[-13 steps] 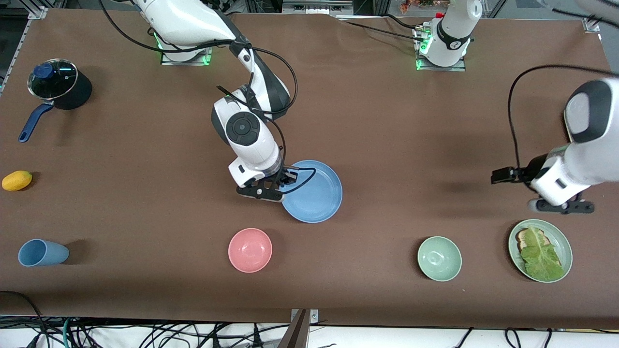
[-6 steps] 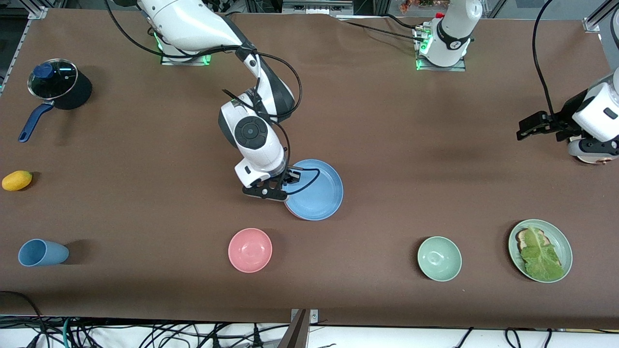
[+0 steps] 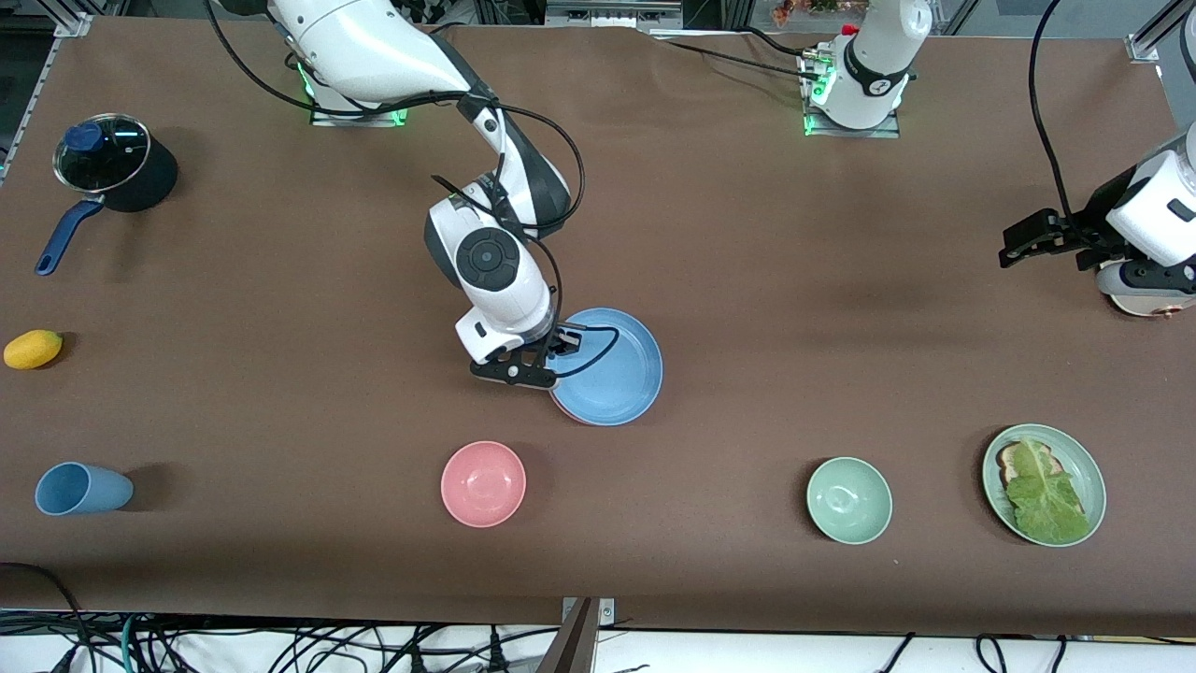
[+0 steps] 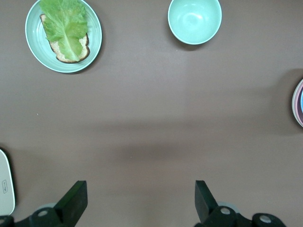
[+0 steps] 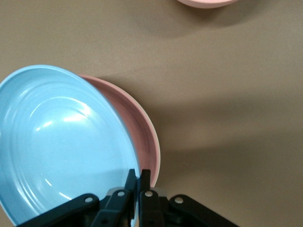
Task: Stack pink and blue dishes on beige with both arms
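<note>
My right gripper [image 3: 547,372] is shut on the rim of the blue plate [image 3: 612,366] at mid-table. In the right wrist view its fingers [image 5: 144,182] pinch that rim, and the blue plate [image 5: 61,142] lies offset over the pink plate [image 5: 147,132], which shows only as a crescent. My left gripper [image 3: 1147,285] hangs open at the left arm's end of the table, with nothing between its fingers [image 4: 75,201]. Under it shows an edge of the beige plate [image 3: 1132,305], which is mostly hidden. The beige plate [image 4: 5,182] also peeks in at the frame edge of the left wrist view.
Nearer the front camera stand a pink bowl [image 3: 483,483], a pale green bowl [image 3: 848,500] and a green plate with bread and lettuce [image 3: 1044,484]. Toward the right arm's end are a blue cup [image 3: 79,489], a yellow fruit [image 3: 33,349] and a lidded pot [image 3: 112,173].
The left arm swung away from the lettuce plate to the table's end, farther from the front camera. The right gripper nudged the blue plate slightly toward the left arm's end.
</note>
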{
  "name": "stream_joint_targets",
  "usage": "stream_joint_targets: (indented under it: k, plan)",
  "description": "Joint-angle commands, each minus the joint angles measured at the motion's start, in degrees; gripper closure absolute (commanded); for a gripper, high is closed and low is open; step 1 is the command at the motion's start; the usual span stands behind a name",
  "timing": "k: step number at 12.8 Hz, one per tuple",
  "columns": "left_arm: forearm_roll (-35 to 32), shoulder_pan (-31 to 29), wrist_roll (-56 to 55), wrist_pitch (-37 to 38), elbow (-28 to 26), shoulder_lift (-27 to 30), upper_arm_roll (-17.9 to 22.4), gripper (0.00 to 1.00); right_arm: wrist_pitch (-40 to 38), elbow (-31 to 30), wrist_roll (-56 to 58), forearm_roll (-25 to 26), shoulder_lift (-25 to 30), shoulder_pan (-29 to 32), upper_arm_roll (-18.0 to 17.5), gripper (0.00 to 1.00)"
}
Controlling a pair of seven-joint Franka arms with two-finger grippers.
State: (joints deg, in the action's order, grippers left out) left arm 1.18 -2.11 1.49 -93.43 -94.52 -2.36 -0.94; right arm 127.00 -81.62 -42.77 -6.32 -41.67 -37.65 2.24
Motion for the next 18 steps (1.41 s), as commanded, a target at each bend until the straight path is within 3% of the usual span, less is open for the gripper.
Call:
stream_joint_targets:
  k: [1,2,5,7,12,15,16,17,18]
  plan:
    - [-1.4,0.4,0.1,0.8,-0.3,2.8,0.1,0.00,0.8,0.9,-0.8,-0.4,-0.4,-0.3,0.0,0.93]
    - [-1.4,0.4,0.1,2.5,-0.3,3.4,0.1,0.00,0.8,0.9,-0.8,-0.4,-0.4,-0.3,0.0,0.92]
    - [-1.4,0.4,-0.3,3.8,-0.3,4.6,-0.6,0.00,0.8,0.9,-0.7,-0.4,-0.3,-0.3,0.0,0.73]
    - [-1.3,0.4,-0.5,3.8,-0.3,4.6,-0.6,0.00,0.7,1.1,-0.3,-0.4,-0.3,-0.2,0.1,0.70]
    - [-1.3,0.3,-0.6,3.8,-0.3,4.6,-0.6,0.00,-2.3,1.6,0.8,-0.4,1.6,1.5,0.7,0.54]
    - [-1.3,0.2,-0.7,3.9,-0.3,4.7,-0.6,0.00,-7.5,3.0,4.4,0.6,4.7,4.4,1.0,0.29]
    - [-1.2,0.0,-0.6,3.8,-0.3,4.7,-0.6,0.00,-8.9,2.8,6.4,0.7,5.6,4.4,3.4,0.21]
    - [-1.1,0.0,-0.7,3.7,-0.3,4.6,-0.6,0.00,-11.0,2.7,8.6,0.7,6.6,4.4,5.3,0.01]
    - [-1.2,0.0,-0.6,3.7,-0.2,4.6,-0.6,0.00,-12.9,2.6,12.1,0.6,7.6,4.4,7.4,0.00]
